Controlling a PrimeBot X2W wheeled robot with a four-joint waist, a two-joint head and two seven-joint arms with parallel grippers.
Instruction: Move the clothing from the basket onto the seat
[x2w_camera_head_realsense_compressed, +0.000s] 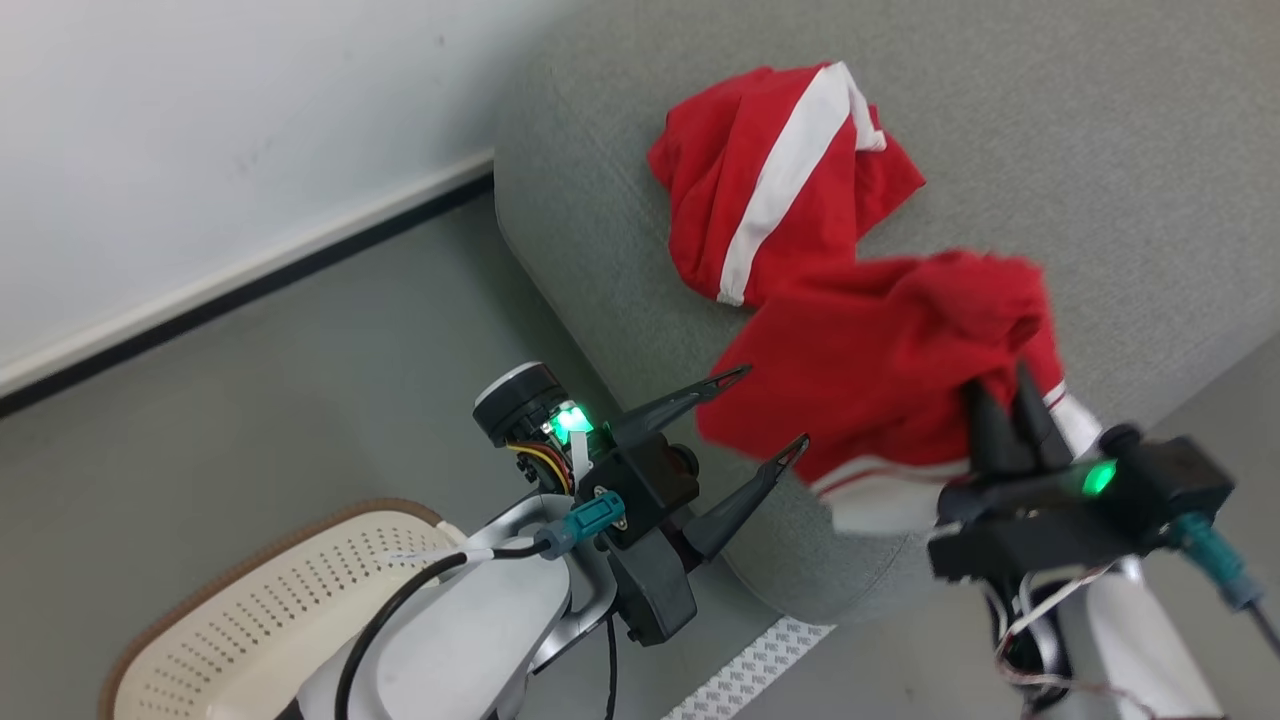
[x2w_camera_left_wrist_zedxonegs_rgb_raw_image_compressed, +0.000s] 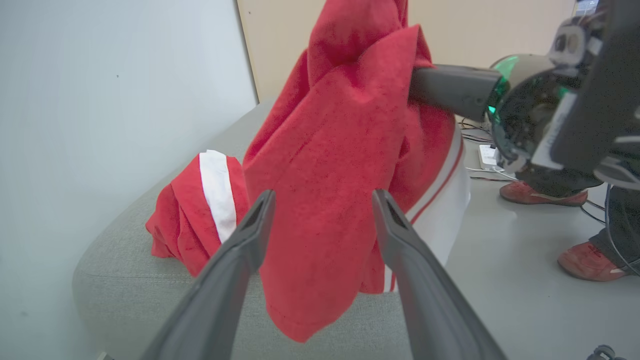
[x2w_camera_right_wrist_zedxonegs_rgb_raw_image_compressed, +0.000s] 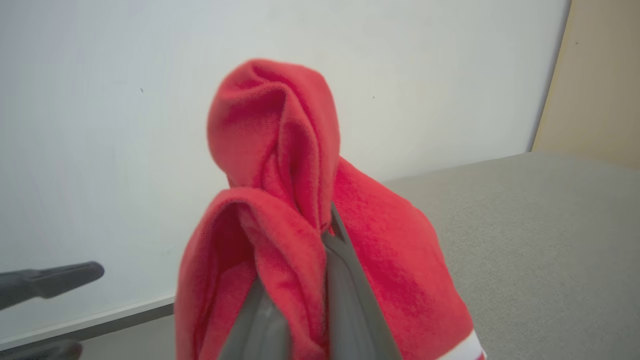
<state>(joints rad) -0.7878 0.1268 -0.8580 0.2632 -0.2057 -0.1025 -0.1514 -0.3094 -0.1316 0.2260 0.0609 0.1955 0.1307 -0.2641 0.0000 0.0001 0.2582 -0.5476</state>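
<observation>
Right tool (x2w_camera_head_realsense_compressed: 998, 378) pinched red garment (x2w_camera_head_realsense_compressed: 870, 370) over seat (x2w_camera_head_realsense_compressed: 600, 250) edge; left tool (x2w_camera_head_realsense_compressed: 775, 405) spread wide, just beside garment.

Setting: robot test lab / demo rm. Evidence: bare white wall (x2w_camera_head_realsense_compressed: 200, 120) w/ skirting (x2w_camera_head_realsense_compressed: 250, 272), upper left of head view; smooth grey floor (x2w_camera_head_realsense_compressed: 300, 340); printed marker tape (x2w_camera_head_realsense_compressed: 760, 660), bottom centre; power strip (x2w_camera_left_wrist_zedxonegs_rgb_raw_image_compressed: 487, 156) w/ loose cables (x2w_camera_left_wrist_zedxonegs_rgb_raw_image_compressed: 475, 131), right of left wrist view; person's red shoes (x2w_camera_left_wrist_zedxonegs_rgb_raw_image_compressed: 542, 194) beside them. Grey upholstered seat (x2w_camera_head_realsense_compressed: 1050, 120), upper right of head view.
</observation>
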